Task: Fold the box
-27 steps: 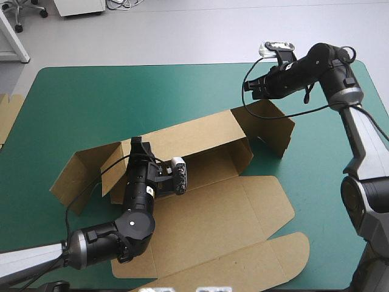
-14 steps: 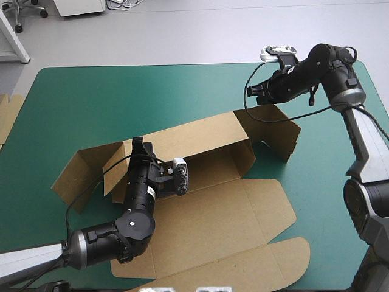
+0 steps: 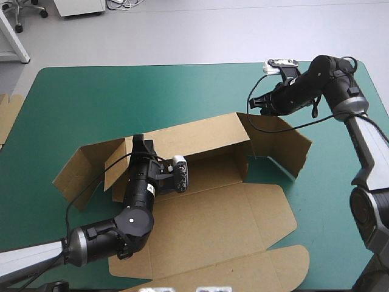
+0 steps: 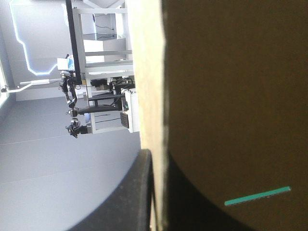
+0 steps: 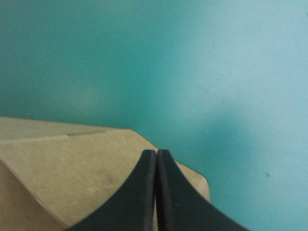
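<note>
The brown box (image 3: pixel 206 137) lies mid-table, its long back wall raised and its lid (image 3: pixel 213 225) flat toward the near edge. My left gripper (image 3: pixel 138 147) is shut on the upright board at the box's left end. In the left wrist view the board (image 4: pixel 231 96) stands edge-on between the black fingers (image 4: pixel 139 192). My right gripper (image 3: pixel 254 104) is shut, its tip at the top edge of the right end flap (image 3: pixel 282 143), which stands swung outward. In the right wrist view the shut gripper (image 5: pixel 156 153) lies over the flap (image 5: pixel 72 159), with no board seen between the fingers.
The box's left end flap (image 3: pixel 79 170) spreads outward on the teal-green cover (image 3: pixel 121 97). An edge of more brown board (image 3: pixel 7 115) shows at the table's left edge. The right arm reaches in over the far right corner.
The right end flap has swung outward to the right as my right gripper shifted right and slightly nearer. The box and lid slid a little. My left gripper kept its hold.
</note>
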`<state>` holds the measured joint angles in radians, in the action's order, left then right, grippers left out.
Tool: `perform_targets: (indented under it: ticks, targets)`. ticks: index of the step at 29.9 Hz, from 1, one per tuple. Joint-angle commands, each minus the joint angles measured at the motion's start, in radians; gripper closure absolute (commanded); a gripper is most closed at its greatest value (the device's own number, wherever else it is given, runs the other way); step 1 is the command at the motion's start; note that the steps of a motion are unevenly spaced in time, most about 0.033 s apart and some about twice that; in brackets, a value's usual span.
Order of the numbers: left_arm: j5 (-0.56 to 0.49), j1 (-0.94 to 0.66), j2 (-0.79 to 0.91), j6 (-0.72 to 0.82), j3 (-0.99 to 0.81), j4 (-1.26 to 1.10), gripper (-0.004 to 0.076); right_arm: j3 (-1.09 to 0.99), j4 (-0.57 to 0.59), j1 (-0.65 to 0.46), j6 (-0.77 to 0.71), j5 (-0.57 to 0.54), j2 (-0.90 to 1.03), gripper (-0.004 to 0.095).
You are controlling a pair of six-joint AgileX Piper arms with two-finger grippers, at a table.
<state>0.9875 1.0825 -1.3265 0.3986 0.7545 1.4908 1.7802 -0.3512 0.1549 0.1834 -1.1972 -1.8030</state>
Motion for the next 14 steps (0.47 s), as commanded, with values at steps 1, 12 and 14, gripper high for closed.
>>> perform_targets:
  ticks: [1,12,14]
  targets:
    - [-0.020,-0.030,0.015,0.025,0.014,0.002,0.0734,0.017,0.028,-0.006,0.002,-0.047,0.057,0.0925]
    - [-0.034,-0.032,0.015,0.025,0.014,0.000,0.0734,0.017,0.003,-0.008,0.000,-0.048,0.060,0.0925]
    - [-0.034,-0.032,0.015,0.025,0.014,-0.002,0.0734,0.015,-0.006,-0.008,0.002,-0.048,0.064,0.0925]
